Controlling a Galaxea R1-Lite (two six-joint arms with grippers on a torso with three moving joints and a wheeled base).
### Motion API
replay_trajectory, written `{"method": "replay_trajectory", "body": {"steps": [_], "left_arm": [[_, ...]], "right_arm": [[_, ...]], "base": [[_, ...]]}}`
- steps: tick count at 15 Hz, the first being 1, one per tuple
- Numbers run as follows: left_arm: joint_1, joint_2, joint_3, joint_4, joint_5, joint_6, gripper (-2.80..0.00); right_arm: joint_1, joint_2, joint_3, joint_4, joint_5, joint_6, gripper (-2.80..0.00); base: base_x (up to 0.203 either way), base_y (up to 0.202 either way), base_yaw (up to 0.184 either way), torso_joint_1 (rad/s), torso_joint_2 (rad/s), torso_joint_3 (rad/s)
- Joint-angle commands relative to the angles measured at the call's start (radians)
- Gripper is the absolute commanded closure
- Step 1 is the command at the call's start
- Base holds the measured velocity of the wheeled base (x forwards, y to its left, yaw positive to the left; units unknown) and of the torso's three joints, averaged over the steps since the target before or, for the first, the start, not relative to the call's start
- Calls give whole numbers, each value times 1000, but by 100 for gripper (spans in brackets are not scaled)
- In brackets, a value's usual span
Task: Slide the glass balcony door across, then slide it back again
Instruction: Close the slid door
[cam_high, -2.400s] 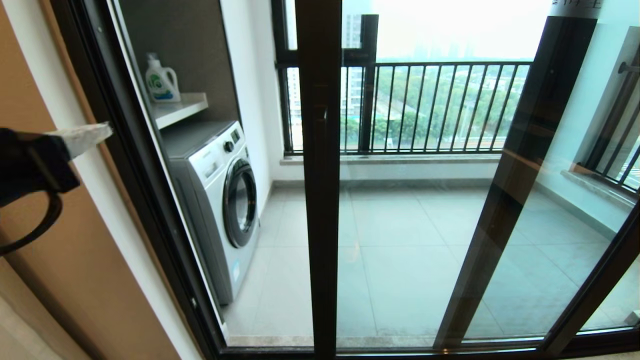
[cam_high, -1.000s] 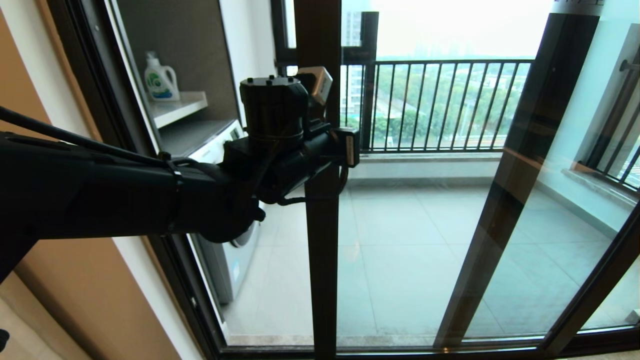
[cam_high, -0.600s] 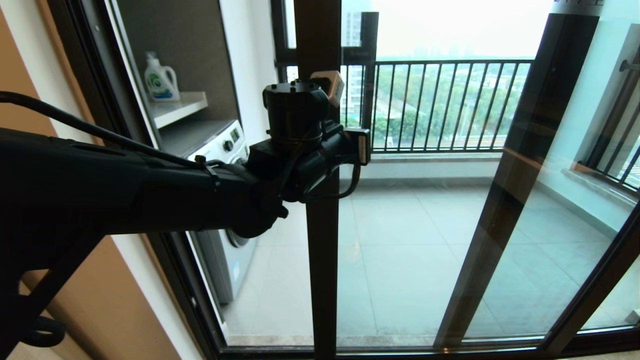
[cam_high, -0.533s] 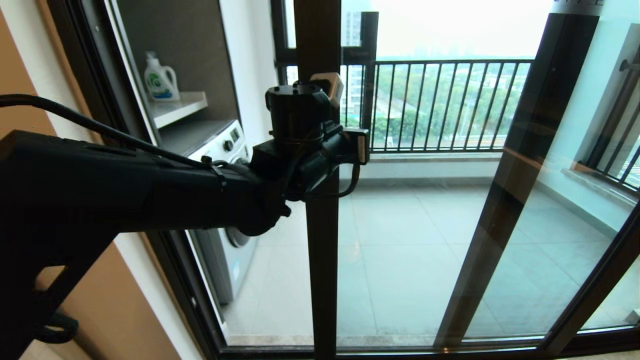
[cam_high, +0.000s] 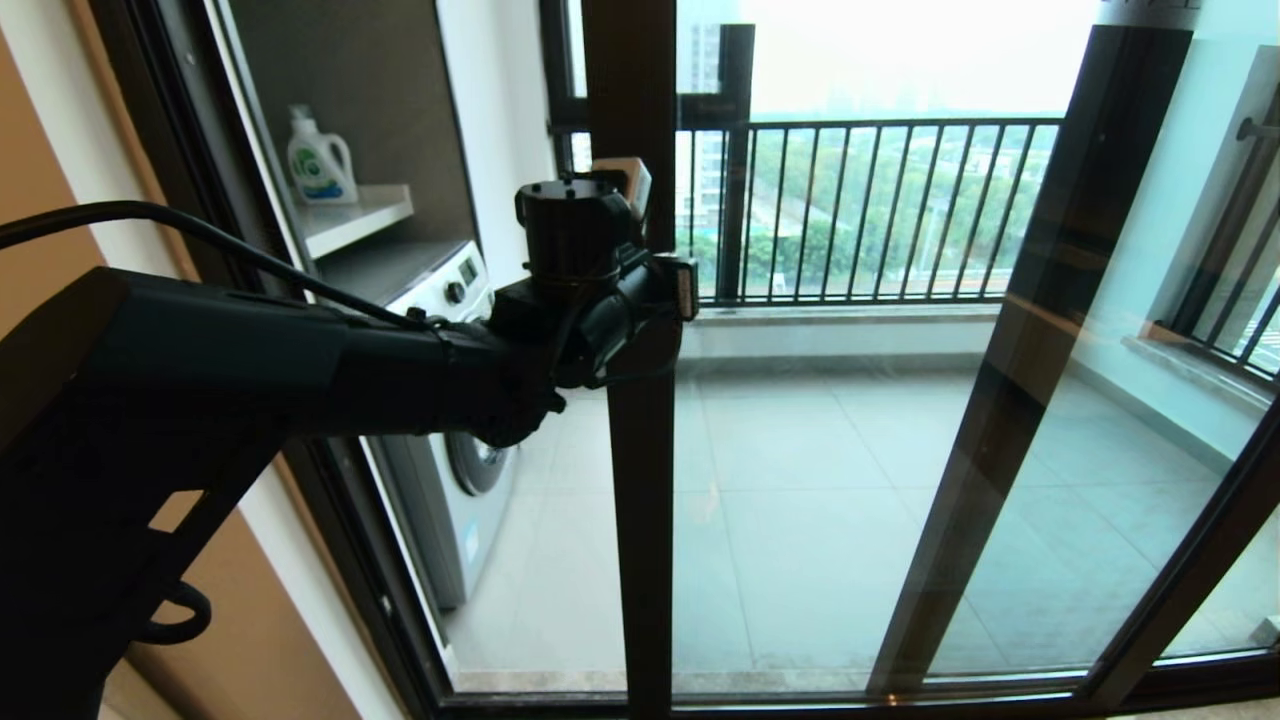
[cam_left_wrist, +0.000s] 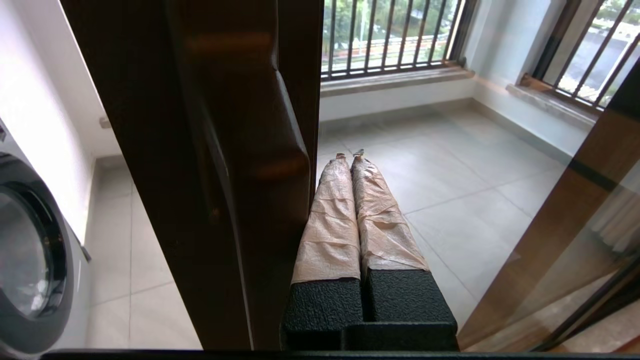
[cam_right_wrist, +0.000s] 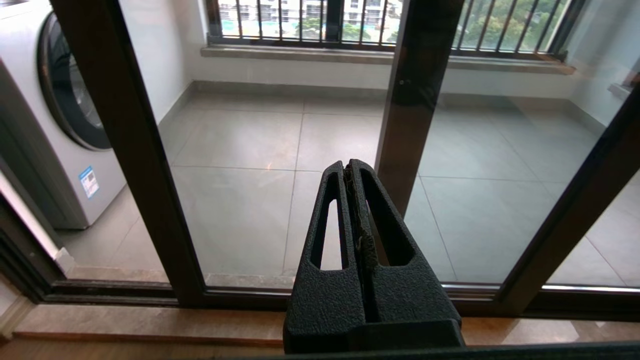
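The glass balcony door (cam_high: 800, 500) has its dark brown stile (cam_high: 640, 450) running down the middle of the head view. My left arm reaches in from the left. The left gripper (cam_high: 625, 185) is at the stile at handle height. In the left wrist view its tape-wrapped fingers (cam_left_wrist: 330, 220) are shut with nothing between them. The left gripper (cam_left_wrist: 350, 157) lies along the stile's edge, right beside the raised dark handle (cam_left_wrist: 250, 130). The right gripper (cam_right_wrist: 348, 167) is shut and empty. It hangs low in front of the door's bottom track (cam_right_wrist: 125, 290) and is out of the head view.
A white washing machine (cam_high: 450, 420) and a shelf with a detergent bottle (cam_high: 318, 160) stand on the balcony's left. A second dark-framed panel's stile (cam_high: 1040, 350) slants at right. Black railing bars (cam_high: 860, 210) line the far window. A tan wall (cam_high: 220, 620) flanks the frame on the left.
The left arm has come up from the far left and reached the door's stile. In the last half second the gripper shifted slightly left against it. The stile has barely moved.
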Motion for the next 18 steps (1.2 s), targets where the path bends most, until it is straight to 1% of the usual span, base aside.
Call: {"method": "replay_trajectory", "body": {"steps": [1, 5, 8, 11, 14, 15, 16, 18], "left_arm": [[27, -8, -10, -11, 18, 0, 0], [40, -13, -6, -11, 20, 0, 0], [67, -21, 8, -11, 55, 0, 0], [86, -36, 16, -13, 71, -2, 0], [91, -111, 131, -16, 71, -6, 0], [91, -138, 179, -43, 67, -6, 0], [94, -151, 224, -121, 66, -1, 0], [125, -154, 302, -228, 67, 34, 0]], "right_arm": [[0, 1, 12, -1, 1, -1, 0], [1, 1, 12, -1, 1, -1, 0], [-1, 0, 12, -1, 1, -2, 0], [0, 1, 12, -1, 1, -1, 0], [0, 1, 12, -1, 1, 0, 0], [1, 1, 12, -1, 1, -2, 0], [0, 1, 12, -1, 1, -1, 0], [0, 0, 12, -1, 1, -1, 0]], "base": [[0, 0, 0, 0, 0, 0], [0, 0, 0, 0, 0, 0], [0, 0, 0, 0, 0, 0], [0, 0, 0, 0, 0, 0], [0, 0, 0, 0, 0, 0], [0, 0, 0, 0, 0, 0], [0, 0, 0, 0, 0, 0], [0, 0, 0, 0, 0, 0]]}}
